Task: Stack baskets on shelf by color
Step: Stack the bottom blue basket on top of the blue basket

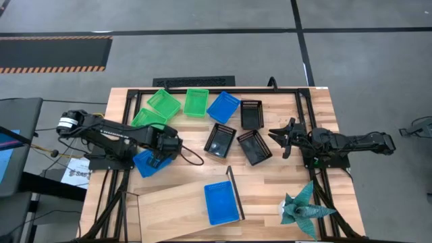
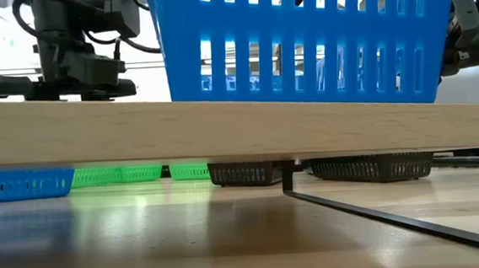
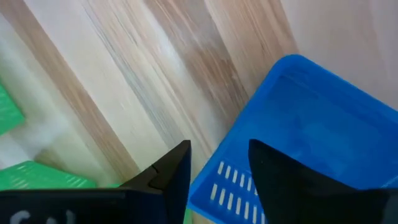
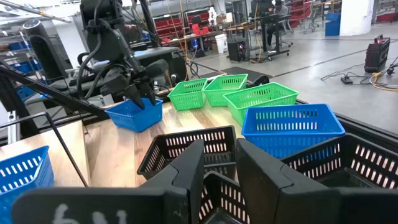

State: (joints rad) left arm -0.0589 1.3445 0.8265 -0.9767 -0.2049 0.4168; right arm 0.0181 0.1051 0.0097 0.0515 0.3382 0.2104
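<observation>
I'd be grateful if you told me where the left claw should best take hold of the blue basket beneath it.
Probably the slotted side wall nearest the left claw, taken from above with one finger inside and one outside. The blue basket sits upright and open-topped, its thin rim exposed, and the fingers already appear to straddle that wall. The right claw waits by the black baskets.

Left arm (image 1: 111, 135): dark, jointed links with a white cylindrical band near its base and small white lettering along the forearm; a black cable looped out beside the left gripper (image 1: 164, 150). Right arm (image 1: 351, 143): matte black segments throughout, ending in the right gripper (image 1: 280, 137). Fingers (image 4: 189, 171): black, wedge-shaped, tapering to blunt tips. Wrist housing carried pale, blurred markings.
</observation>
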